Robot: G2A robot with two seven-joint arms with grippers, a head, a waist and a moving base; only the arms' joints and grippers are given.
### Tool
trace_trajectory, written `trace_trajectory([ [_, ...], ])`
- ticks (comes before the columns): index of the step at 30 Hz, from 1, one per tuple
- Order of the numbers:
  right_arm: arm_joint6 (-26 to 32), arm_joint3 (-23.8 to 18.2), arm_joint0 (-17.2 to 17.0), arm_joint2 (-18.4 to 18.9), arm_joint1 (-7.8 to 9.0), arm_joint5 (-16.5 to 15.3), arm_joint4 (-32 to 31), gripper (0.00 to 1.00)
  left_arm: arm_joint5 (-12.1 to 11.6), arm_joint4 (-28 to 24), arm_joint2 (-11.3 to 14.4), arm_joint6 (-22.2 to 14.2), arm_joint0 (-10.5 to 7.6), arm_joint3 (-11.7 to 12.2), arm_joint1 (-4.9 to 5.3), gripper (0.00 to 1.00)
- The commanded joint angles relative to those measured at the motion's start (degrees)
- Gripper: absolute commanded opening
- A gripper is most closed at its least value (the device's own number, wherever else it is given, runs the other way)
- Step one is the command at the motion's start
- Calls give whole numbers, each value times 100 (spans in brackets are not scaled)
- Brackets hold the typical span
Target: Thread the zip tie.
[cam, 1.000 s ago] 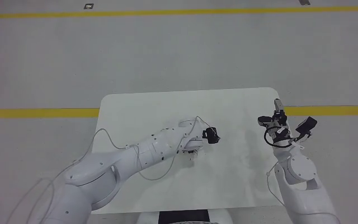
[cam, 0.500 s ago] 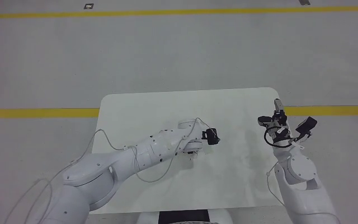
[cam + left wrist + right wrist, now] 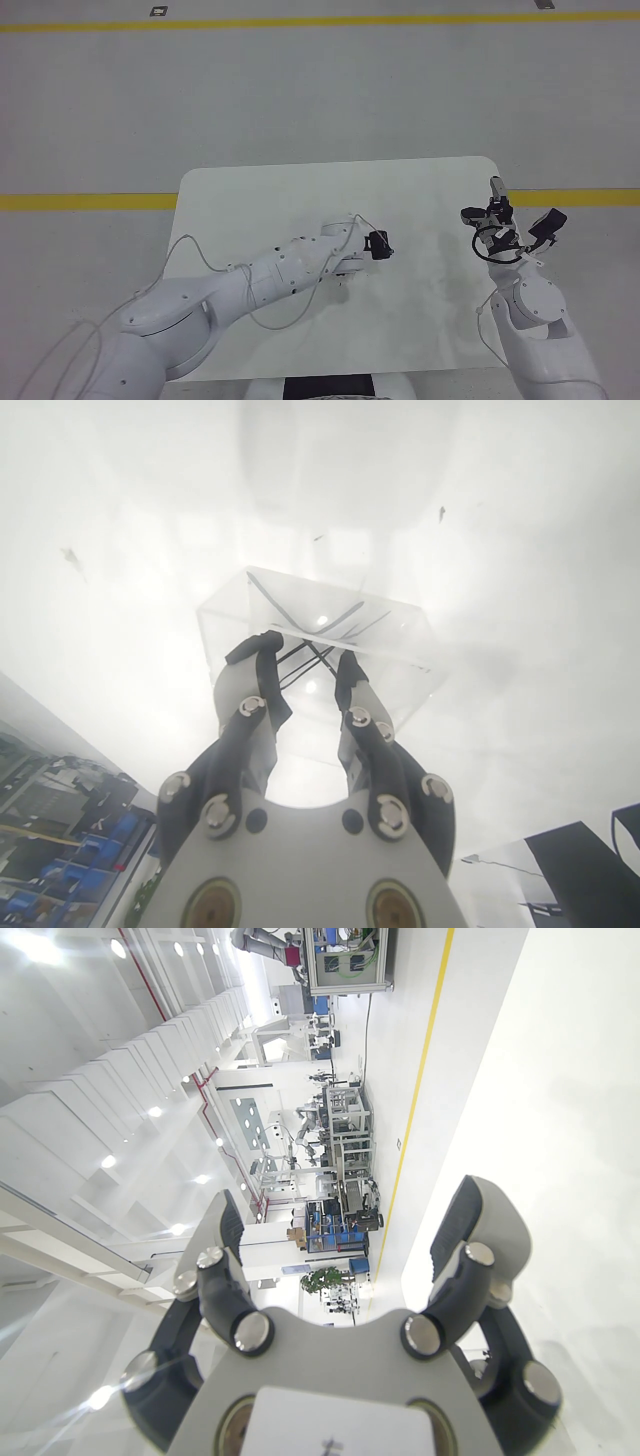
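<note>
White table (image 3: pixel 250 200) carries a clear plastic box (image 3: pixel 395 670) of thin black zip ties (image 3: pixel 345 620). The left gripper (image 3: pixel 307 655), jaws parted, seemingly straddles some. Likely the picking step: pinch one, lift. Apart, the right gripper (image 3: pixel 350 1218) hangs agape, empty.

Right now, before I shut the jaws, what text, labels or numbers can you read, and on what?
No text can be read.
White label on the right gripper's base: print cut off, unreadable.
Dark floor marker: too small.
Clear box: no print visible.
</note>
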Motion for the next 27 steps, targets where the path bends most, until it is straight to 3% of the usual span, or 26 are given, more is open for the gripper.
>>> trace_trajectory([
  [1,0,0,0,0,0,0,0,100,0,15,0,-3,3,38,-27,9],
  [3,0,0,0,0,0,0,0,100,0,33,0,-18,4,82,-57,0],
  [11,0,0,0,0,0,0,0,100,0,-4,0,-114,-71,133,-114,0],
  [18,0,0,0,0,0,0,0,100,0,-188,0,-273,-262,-157,5,0],
  [23,0,0,0,0,0,0,0,100,0,-190,0,-263,-240,-246,85,0],
  [24,0,0,0,0,0,0,0,100,0,-179,0,-243,-216,-247,90,14],
  [25,0,0,0,0,0,0,0,100,0,-169,0,-208,-200,-250,90,34],
  [27,0,0,0,0,0,0,0,100,0,-153,0,-131,-172,-230,87,37],
])
